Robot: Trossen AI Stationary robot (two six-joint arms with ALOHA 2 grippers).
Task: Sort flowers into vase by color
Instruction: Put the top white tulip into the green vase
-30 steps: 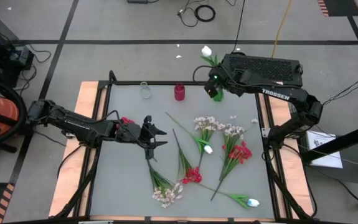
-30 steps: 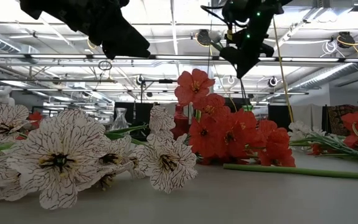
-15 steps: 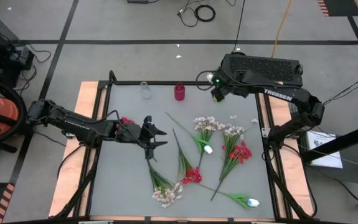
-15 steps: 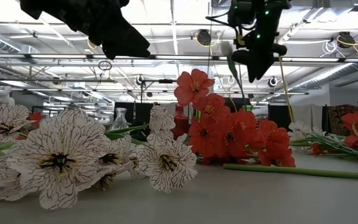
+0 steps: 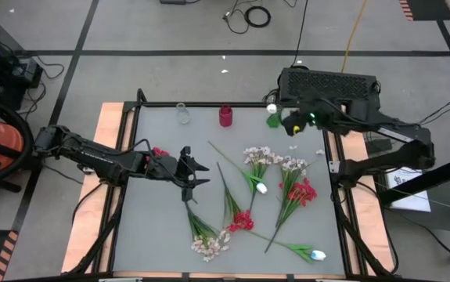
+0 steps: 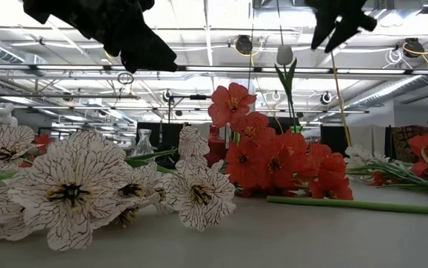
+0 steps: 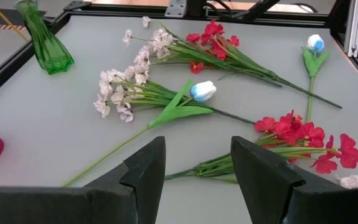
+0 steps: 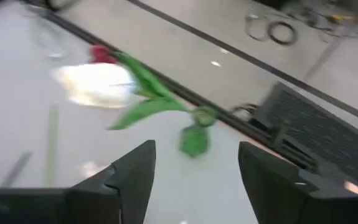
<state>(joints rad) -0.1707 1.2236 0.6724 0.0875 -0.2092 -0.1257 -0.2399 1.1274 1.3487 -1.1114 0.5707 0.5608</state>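
Waiting over the counter's left part, your left pincer stands open and empty. Further right, flowers lie loose. The white tulip stands in the green vase; your right pincer, open, is beside it. Next, choose another stem.

This is a robotics lab or workshop: a grey work table with black metal frame stands on a bare concrete floor marked with black tape, loose cables lie around, and long ceiling lights hang above.
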